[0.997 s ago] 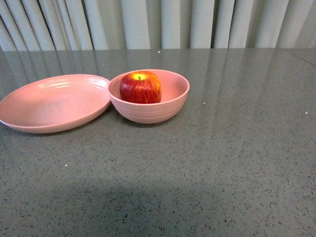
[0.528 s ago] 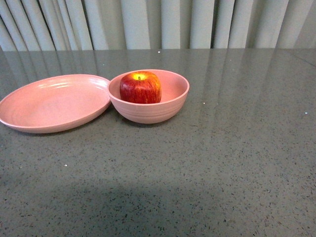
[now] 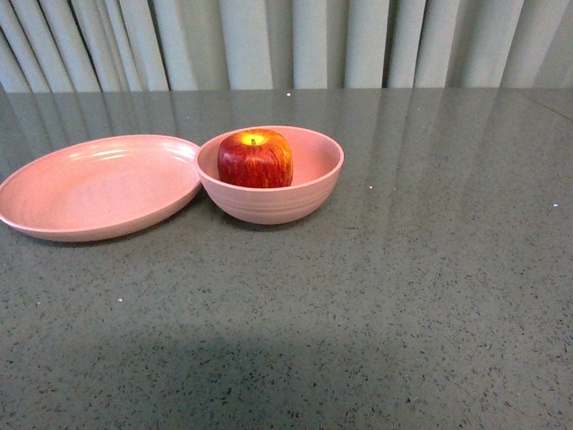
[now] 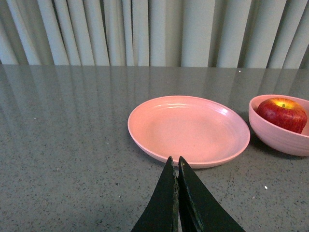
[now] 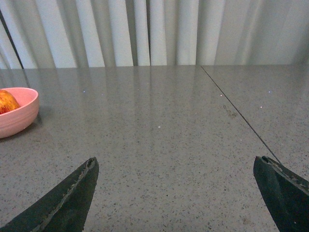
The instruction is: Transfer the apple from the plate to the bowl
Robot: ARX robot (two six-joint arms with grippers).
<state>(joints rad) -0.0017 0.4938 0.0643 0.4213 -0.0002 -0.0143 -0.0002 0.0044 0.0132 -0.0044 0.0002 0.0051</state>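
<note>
The red apple (image 3: 255, 159) with its yellow stem patch sits upright inside the deep pink bowl (image 3: 309, 202), left of the table's middle. The shallow pink plate (image 3: 94, 186) lies beside the bowl on its left, rim against rim, and holds nothing. Neither arm shows in the front view. In the left wrist view my left gripper (image 4: 175, 162) is shut and holds nothing, just short of the plate (image 4: 188, 128); the apple (image 4: 283, 114) and bowl (image 4: 277, 137) are farther off. My right gripper (image 5: 176, 162) is open over bare table, far from the bowl (image 5: 14, 118) and apple (image 5: 7, 102).
The grey speckled table (image 3: 403, 269) runs back to a pale pleated curtain (image 3: 286, 43). A thin seam (image 5: 236, 112) crosses the tabletop in the right wrist view.
</note>
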